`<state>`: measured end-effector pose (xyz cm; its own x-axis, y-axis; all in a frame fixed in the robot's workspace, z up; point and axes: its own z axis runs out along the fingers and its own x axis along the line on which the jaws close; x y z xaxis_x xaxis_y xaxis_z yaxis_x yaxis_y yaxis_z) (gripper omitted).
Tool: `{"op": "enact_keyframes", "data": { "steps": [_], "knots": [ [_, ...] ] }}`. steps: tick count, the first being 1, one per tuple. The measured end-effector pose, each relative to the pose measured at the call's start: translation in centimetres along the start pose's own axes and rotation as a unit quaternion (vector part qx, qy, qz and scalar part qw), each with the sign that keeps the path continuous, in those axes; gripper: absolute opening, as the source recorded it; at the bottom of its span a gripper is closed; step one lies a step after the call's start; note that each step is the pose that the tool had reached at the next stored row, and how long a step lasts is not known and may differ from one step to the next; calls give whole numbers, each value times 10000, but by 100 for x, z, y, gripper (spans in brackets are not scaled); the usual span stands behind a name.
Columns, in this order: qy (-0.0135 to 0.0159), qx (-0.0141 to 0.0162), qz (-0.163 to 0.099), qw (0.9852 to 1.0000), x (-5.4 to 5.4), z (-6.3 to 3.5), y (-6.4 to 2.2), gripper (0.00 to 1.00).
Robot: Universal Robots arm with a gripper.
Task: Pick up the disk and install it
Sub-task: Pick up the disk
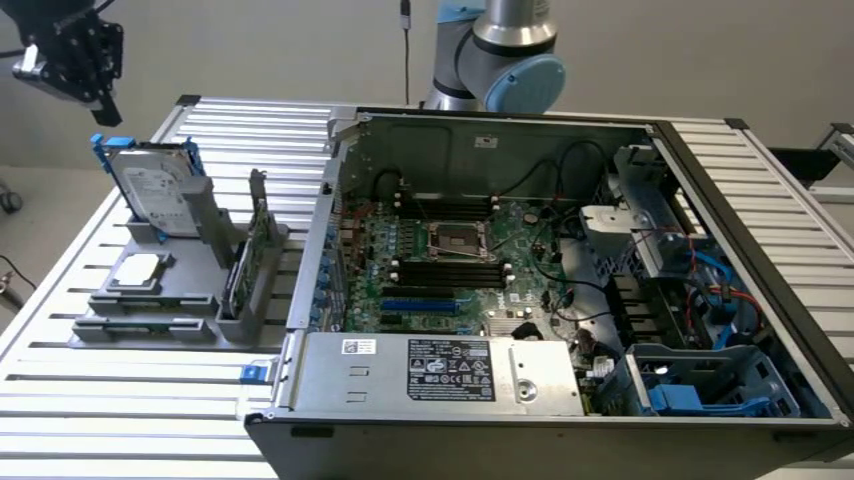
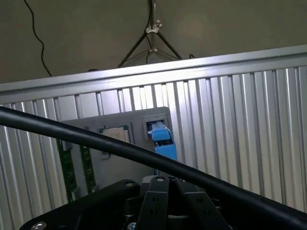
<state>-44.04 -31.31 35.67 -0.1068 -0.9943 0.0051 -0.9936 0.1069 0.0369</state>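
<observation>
Disk [image 1: 154,190], its white label [image 1: 151,195] printed illegibly, is propped in the grey stand [image 1: 174,290]; above it the gripper [image 1: 96,95] is seen closed, empty.

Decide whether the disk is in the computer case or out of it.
Out: the disk stands tilted in the grey holder beside the case.

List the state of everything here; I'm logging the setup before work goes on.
Disk: standing in the grey stand, not held.
Chip: lying flat on the stand.
Green card: upright in the stand.
Computer case: open, side off.
Pincer: in the air above the disk, apart from it.
</observation>
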Motion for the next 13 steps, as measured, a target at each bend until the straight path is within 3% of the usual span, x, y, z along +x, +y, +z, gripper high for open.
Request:
{"op": "enact_keyframes", "data": {
  "steps": [8,13],
  "knots": [
    [-27,0,-565,9984,-6,17,1,11],
    [-24,0,-651,9979,-78,18,19,18]
  ]
}}
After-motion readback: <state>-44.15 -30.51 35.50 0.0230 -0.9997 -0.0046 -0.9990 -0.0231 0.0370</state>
